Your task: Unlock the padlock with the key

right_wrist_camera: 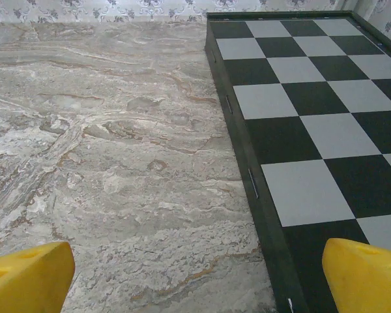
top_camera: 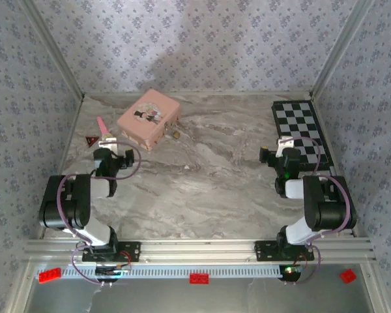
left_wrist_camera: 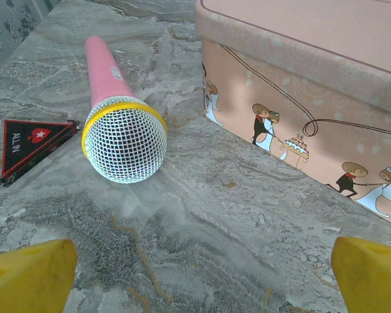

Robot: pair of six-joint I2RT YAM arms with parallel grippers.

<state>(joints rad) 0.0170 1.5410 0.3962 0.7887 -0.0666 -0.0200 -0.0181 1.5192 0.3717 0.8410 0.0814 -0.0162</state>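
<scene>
Marble-patterned grey desk (top_camera: 215, 189), as I see it from the overhead camera, carries all the items. The tiny brass-gold padlock (top_camera: 176, 134) lies on the desk just beside the near right edge of the pink rectangular tin (top_camera: 148, 117), which is printed with cartoon wedding couples. At this size I cannot tell how its shackle stands.

The left pincer (left_wrist_camera: 199, 283) stands wide, its yellow fingertips (left_wrist_camera: 29, 274) at the two lower corners of the wrist view, with nothing between them but bare desk. Ahead of it lies a pink-handled microphone (left_wrist_camera: 120, 130) with a yellow ring and white mesh head, on its side with the head toward the camera. Just left of the microphone is a black-and-red triangular card (left_wrist_camera: 29, 143) marked "ALL IN". The wall of the tin rises to the right.

The right pincer (right_wrist_camera: 195, 283) is likewise wide and empty, at the left border of a dark-framed black-and-white chessboard (right_wrist_camera: 313, 130). It is well apart from the padlock, which sits nearer the left pincer.
</scene>
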